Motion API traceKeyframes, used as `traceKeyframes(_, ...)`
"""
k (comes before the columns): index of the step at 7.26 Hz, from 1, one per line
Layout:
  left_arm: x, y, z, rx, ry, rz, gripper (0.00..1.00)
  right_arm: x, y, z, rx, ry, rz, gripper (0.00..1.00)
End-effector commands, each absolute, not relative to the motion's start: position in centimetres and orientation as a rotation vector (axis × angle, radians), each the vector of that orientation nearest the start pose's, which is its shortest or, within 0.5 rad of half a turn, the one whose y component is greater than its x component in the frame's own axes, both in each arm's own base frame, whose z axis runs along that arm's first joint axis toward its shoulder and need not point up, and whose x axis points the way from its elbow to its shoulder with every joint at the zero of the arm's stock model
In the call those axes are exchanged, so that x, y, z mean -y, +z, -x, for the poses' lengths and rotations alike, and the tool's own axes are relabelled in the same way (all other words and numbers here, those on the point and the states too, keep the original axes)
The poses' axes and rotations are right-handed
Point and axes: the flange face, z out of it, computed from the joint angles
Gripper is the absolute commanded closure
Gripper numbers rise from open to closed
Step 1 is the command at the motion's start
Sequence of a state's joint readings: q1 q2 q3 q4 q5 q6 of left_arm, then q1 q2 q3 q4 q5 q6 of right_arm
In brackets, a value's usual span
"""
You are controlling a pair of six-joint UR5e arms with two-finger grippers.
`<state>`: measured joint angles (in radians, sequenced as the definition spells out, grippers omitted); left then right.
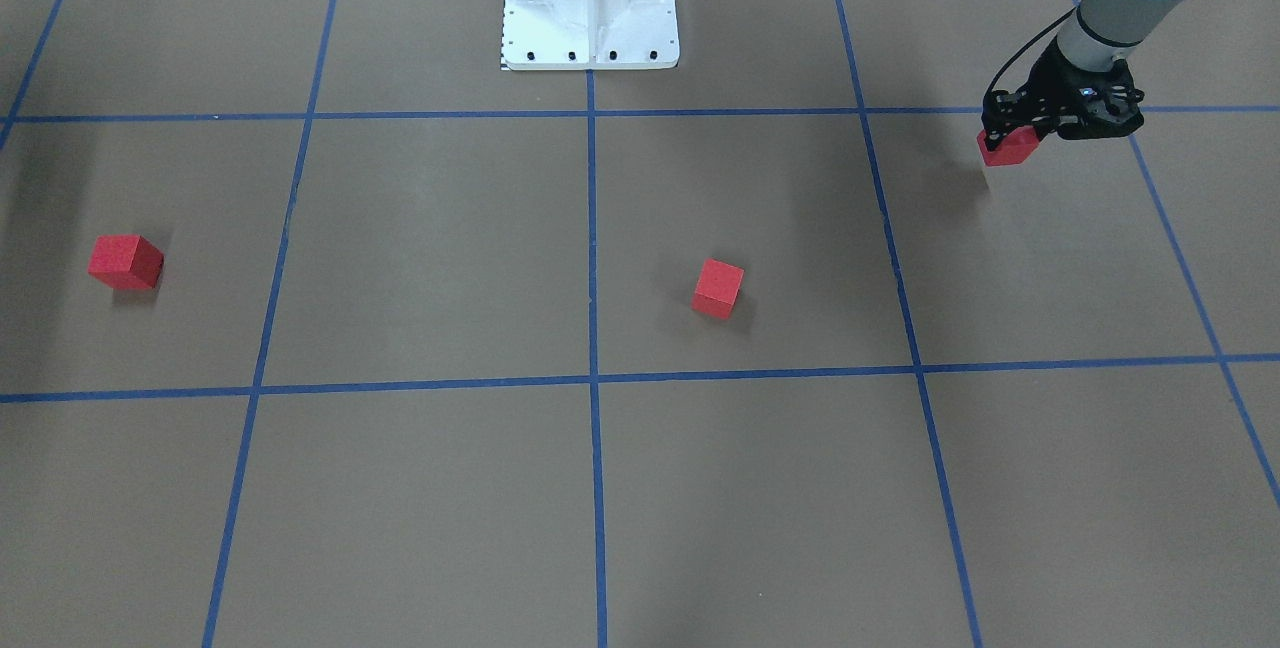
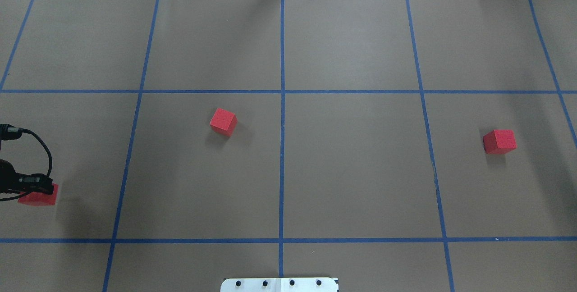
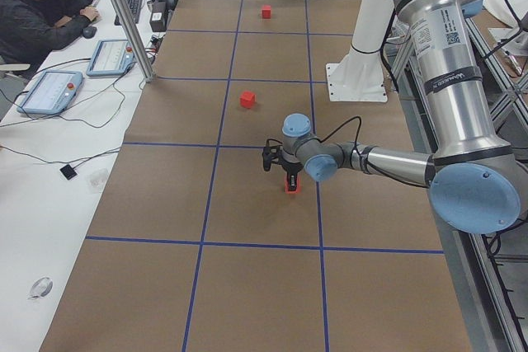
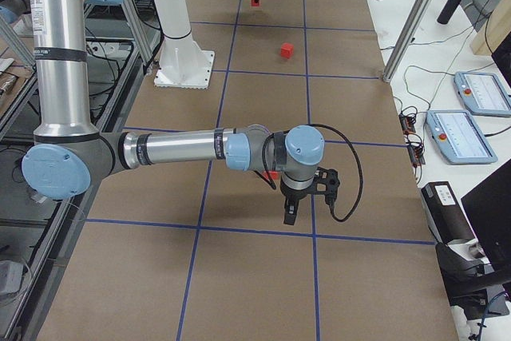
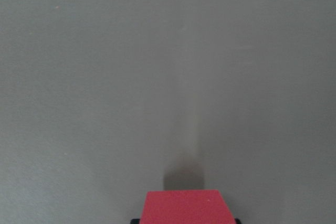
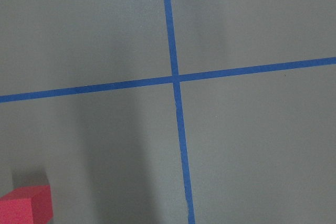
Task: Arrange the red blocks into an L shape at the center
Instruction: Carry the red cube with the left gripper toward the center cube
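My left gripper [image 1: 1008, 136] is shut on a red block [image 1: 1006, 149] at my far left, just above the brown surface; the left wrist view shows this block [image 5: 189, 207] with its shadow below it. It also shows in the overhead view [image 2: 39, 196]. A second red block [image 1: 717, 287] [image 2: 223, 121] lies loose near the center crossing of blue tape [image 1: 593, 378] [image 2: 282, 91]. A third red block [image 1: 125, 261] [image 2: 499, 141] lies far to my right. My right gripper [image 4: 293, 215] hangs beside it; I cannot tell if it is open or shut. The right wrist view shows that block's [image 6: 26, 205] corner.
The white robot base plate [image 1: 590, 28] stands at the near middle edge. An operator [image 3: 41, 6] sits at a side bench with tablets [image 3: 49, 88] beyond the table's far long edge.
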<state>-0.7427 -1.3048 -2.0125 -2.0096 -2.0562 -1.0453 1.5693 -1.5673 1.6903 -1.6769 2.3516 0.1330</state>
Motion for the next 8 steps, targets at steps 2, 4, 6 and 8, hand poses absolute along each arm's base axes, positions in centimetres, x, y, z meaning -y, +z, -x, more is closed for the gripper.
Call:
traceKeyframes(2, 43.1, 36.5, -29.2, -0.780, -0.109, -0.013, 1.00, 49.4, 60.6, -6.2, 0.781, 0.117, 0.034, 0.01)
traceKeyframes(4, 43.7, 32.6, -33.1, -0.801, -0.056, -0.060, 1.00, 49.5, 60.5, -6.2, 0.781, 0.118, 0.032, 0.01)
traceKeyframes(6, 42.3, 30.5, -37.1, -0.782, 0.013, -0.135, 1.00, 49.5, 60.6, -6.2, 0.781, 0.118, 0.033, 0.01)
traceKeyframes(8, 43.2, 23.8, -38.9, -0.817, 0.020, -0.146, 1.00, 49.4, 60.6, -6.2, 0.781, 0.119, 0.034, 0.01)
